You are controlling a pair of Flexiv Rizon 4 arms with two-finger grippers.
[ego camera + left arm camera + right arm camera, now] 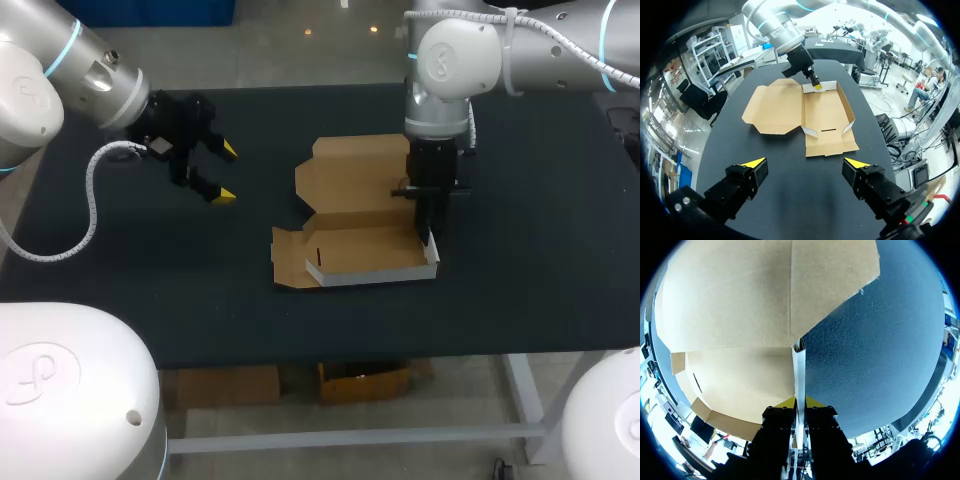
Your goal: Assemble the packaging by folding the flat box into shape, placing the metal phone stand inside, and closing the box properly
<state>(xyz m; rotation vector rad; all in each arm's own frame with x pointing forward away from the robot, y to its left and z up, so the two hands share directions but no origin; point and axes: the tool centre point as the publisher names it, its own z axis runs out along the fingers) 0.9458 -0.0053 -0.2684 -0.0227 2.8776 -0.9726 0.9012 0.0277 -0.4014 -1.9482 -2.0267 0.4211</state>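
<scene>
One cardboard box (350, 225) is lying half-folded, lid flat open, at the middle of the black table (520, 300), with one arm working over it. The right gripper (800, 403), pointing down at a slant, is pinching the box's raised side wall (798, 370). The left gripper (227, 172) is hovering well apart, fingers spread wide.

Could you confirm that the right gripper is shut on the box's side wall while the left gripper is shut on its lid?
Not quite: the left gripper is open and holds nothing, well apart from the box, as the left wrist view shows. The right gripper is indeed shut on the side wall.
</scene>
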